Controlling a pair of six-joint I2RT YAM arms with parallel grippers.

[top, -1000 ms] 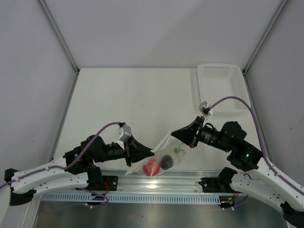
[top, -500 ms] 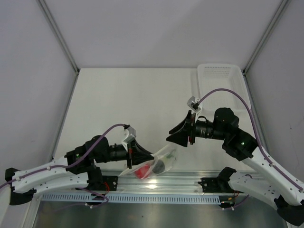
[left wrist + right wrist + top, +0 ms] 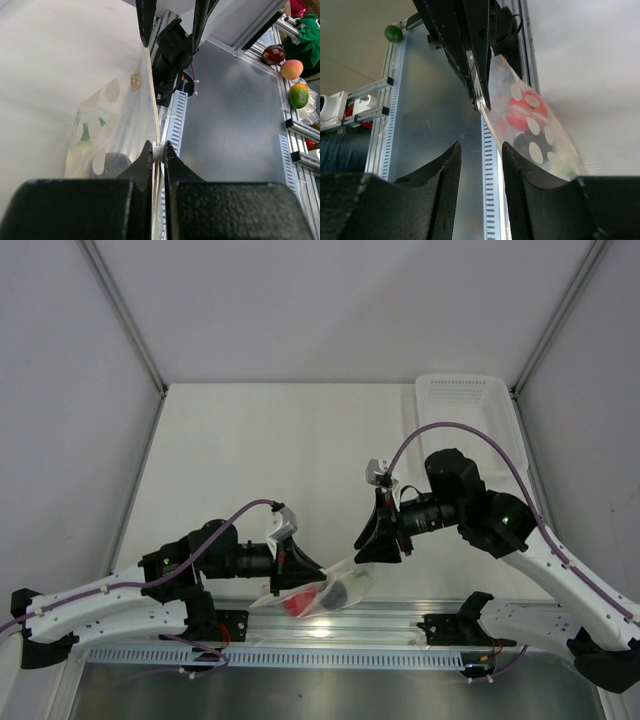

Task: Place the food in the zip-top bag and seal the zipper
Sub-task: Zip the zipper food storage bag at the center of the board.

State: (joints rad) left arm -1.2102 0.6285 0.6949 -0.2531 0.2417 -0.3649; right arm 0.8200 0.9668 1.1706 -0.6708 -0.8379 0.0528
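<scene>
Bag-sealing stage: food inside, zipper pinched partway along

Clear crinkly zip-top plastic bag (image 3: 335, 585) hangs above the near edge of the white bench (image 3: 260, 460), between the two arms, and holds a red round toy tomato (image 3: 520, 112), a small dark ball (image 3: 112, 162) and a white radish with green leaves (image 3: 86, 134). Left arm's fingers (image 3: 152, 151) are clenched on the thin clear press-seal zipper strip (image 3: 154, 100) partway along. Right arm's fingers (image 3: 380, 540) are released, parted and empty, just beside the far-right end. The strip's long axis runs from the left fingers straight toward the right ones and appears to meet one parted finger rather than the gap's middle. Judged: filling done, sealing not yet, and the right arm is the free one, needing the strip centred before it closes. White ribbed plastic basket (image 3: 460, 415) stands at the far right, well apart
</scene>
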